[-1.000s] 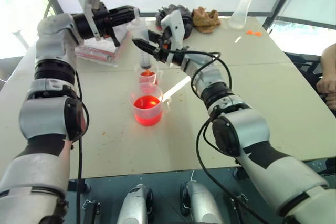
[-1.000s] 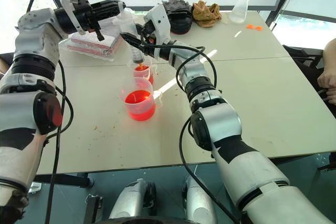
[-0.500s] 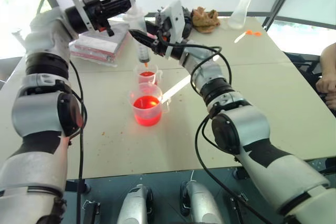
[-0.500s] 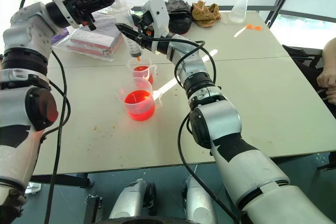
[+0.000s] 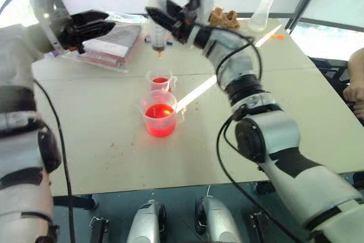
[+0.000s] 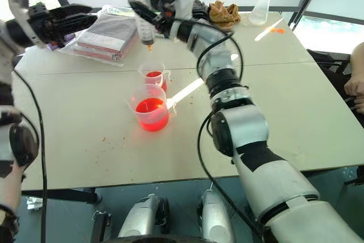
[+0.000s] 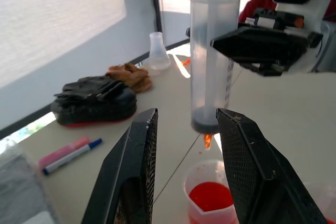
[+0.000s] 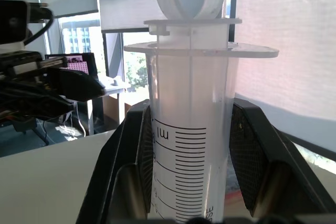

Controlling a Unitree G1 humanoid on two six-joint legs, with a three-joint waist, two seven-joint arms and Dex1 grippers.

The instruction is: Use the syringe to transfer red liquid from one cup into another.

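A: Which step is the robot on?

B: Judging by the red liquid [image 5: 160, 111] in both cups, a discharge looks done. The right gripper [image 5: 165, 24] clamps the syringe [image 5: 157, 22] by its barrel, plunger pushed in, barrel looking empty. The left gripper [image 5: 98, 22] hangs at nine o'clock of it, jaws parted and holding nothing.

A: And where does the syringe sit?

B: In the air at twelve o'clock of the smaller cup [image 5: 160, 79], clear of the rim. The larger beaker [image 5: 160, 120] stands just beside that cup, at six o'clock.

A: Its axis?

B: Upright, orange tip down, plunger ring up.

A: Next?

B: Probably laying the syringe down on the table, with the right gripper letting go of it.
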